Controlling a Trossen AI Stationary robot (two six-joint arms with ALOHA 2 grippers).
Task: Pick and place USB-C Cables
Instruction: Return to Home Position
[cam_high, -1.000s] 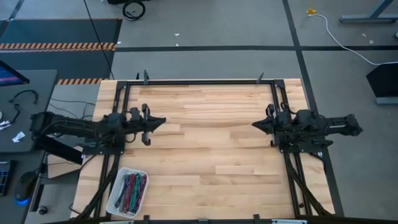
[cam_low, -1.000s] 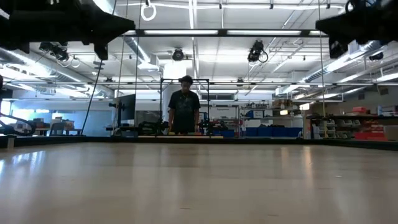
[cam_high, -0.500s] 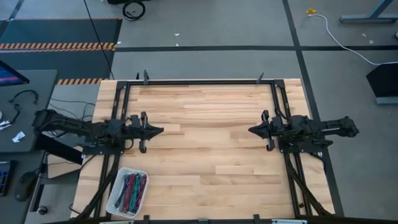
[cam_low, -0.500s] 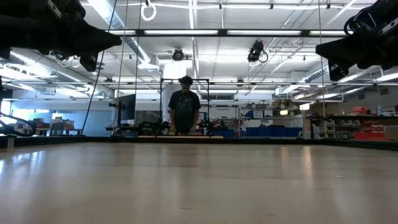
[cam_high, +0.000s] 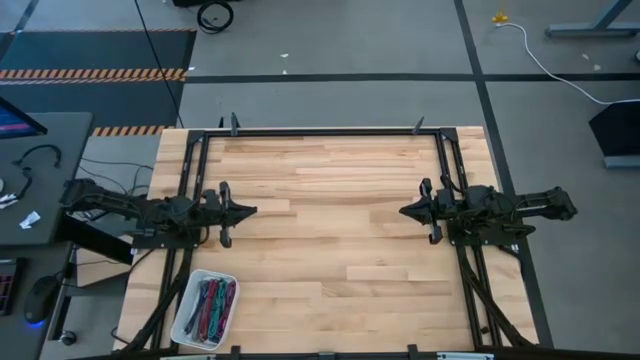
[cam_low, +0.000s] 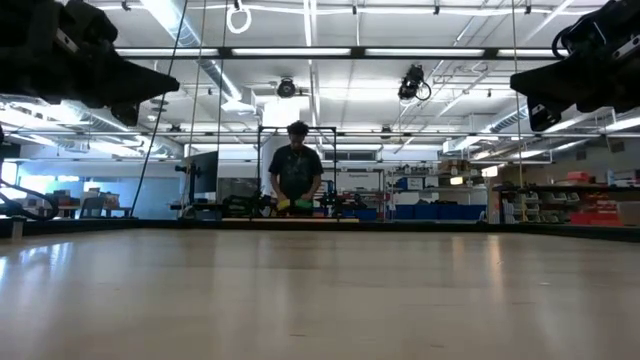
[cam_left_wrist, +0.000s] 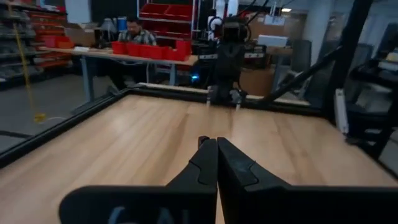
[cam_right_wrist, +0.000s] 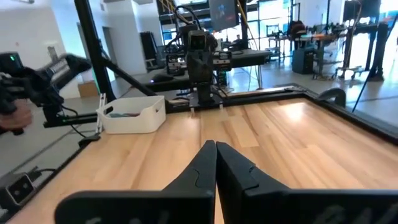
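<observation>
**Parking both arms, cables in the bin**

Judging by how things lie, I am at the closing step: the picking looks done and what is in hand is the settling at home. My left gripper (cam_high: 250, 210) points inward from the left side of the table (cam_high: 340, 235), its fingers pressed together on nothing, as the left wrist view shows (cam_left_wrist: 216, 142). My right gripper (cam_high: 403, 211) faces it from the right side, likewise closed and empty (cam_right_wrist: 216, 144). In the low view both hang clear of the wood.

The USB-C cables (cam_high: 210, 308) lie bundled together in the white bin (cam_high: 181, 320) at the near corner on my left side, apart from the left gripper; I see no bundle out on the boards.

The next move, as I judge it, calls for little: ease each arm to rest without swinging wide. The wood between my two grippers is open. The black frame rails (cam_high: 330, 131) run along the far edge and down both sides close by my arms, so any slack belongs toward the middle, not outward. A person (cam_low: 296, 172) stands well beyond the far edge.
</observation>
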